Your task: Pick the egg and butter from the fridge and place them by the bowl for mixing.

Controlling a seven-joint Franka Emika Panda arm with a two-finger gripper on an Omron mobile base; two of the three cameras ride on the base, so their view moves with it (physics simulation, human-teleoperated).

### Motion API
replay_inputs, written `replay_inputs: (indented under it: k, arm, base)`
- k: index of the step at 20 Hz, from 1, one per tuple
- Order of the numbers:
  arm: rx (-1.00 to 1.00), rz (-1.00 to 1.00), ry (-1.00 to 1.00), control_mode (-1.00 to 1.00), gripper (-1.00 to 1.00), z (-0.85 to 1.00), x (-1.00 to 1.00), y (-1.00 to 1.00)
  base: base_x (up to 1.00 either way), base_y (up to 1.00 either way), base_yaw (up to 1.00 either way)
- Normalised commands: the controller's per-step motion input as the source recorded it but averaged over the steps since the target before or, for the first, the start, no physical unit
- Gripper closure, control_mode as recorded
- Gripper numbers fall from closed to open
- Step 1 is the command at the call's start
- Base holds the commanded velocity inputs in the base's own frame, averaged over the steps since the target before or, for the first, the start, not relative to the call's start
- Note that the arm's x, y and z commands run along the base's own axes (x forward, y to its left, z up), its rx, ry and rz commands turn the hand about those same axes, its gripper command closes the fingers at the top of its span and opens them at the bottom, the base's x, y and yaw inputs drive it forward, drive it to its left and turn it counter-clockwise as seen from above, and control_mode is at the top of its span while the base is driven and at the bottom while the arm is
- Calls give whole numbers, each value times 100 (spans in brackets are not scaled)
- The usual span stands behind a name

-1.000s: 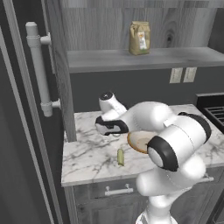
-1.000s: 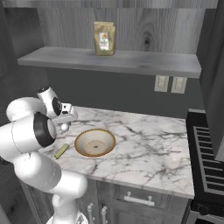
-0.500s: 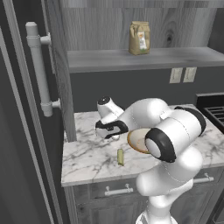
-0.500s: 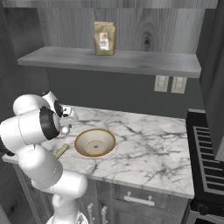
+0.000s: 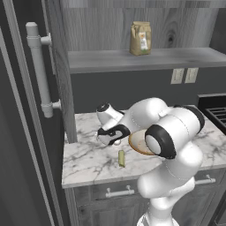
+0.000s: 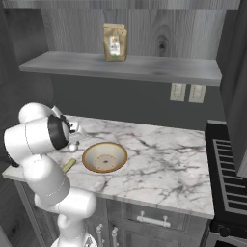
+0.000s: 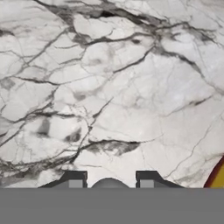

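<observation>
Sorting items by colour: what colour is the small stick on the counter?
Yellowish-olive; the small rectangular butter stick shows best in the left base view.

I see a rendered home kitchen: a white grey-veined marble countertop (image 6: 159, 149) over dark wood-grain drawers with bar handles (image 6: 153, 221), a grey wall shelf (image 6: 144, 67) bearing a tan paper bag (image 6: 115, 42), wall sockets (image 6: 187, 92), and a black stove (image 6: 230, 173).

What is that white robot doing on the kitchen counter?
The robot's end effector is shut on the egg, a little white ball, and hangs low over the marble counter beside the bowl. The butter, a small yellowish stick, already lies on the counter near the bowl. So the butter is delivered, and the egg is not yet set down next to the bowl.
</observation>
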Motion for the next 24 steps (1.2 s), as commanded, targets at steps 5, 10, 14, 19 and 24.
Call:
replay_inputs:
  k: [5,10,14,19,24]
  arm:
    - [0,0,0,-100,-100,0,0,0]
    - [0,-1,-3,-100,-100,17,0,0]
    - [0,-3,-8,-100,-100,74,-20,0]
    - [0,4,-33,-100,-100,78,-100,-27]
    - [0,1,-41,-100,-100,60,-100,-42]
  base:
    - [0,0,0]
    - [0,0,0]
    - [0,0,0]
    - [0,0,0]
    - [0,0,0]
